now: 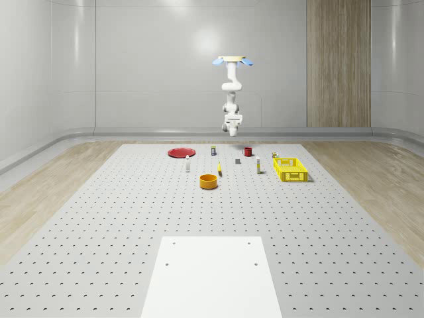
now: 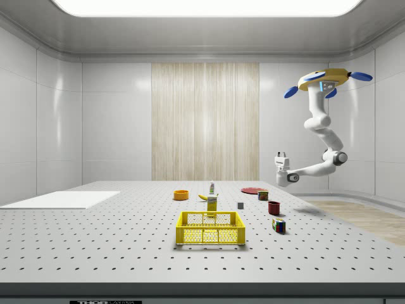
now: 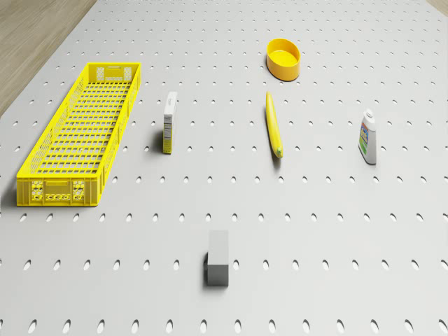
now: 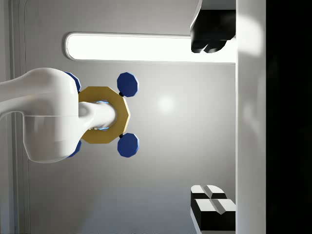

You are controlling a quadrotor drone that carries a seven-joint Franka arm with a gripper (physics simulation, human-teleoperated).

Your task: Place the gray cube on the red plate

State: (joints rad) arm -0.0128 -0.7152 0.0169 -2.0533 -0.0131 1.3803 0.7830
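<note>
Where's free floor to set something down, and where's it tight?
Free: the perforated floor between the orange bowl and the white pad, plus both outer flanks. Tight: the band from the red plate to the yellow crate, around the gray cube.

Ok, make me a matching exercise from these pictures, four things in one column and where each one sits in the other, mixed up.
Things:
1. gray cube
2. red plate
3. yellow crate
4. drone

Places:
A. hovering high above the table's far edge, arm hanging below
B. far side of the table, toward the whole-scene view's left
C. on the table between the red mug and the orange bowl, untouched
D. toward the whole-scene view's right, long side running away from the camera

Pairs: 1-C, 2-B, 3-D, 4-A
</note>
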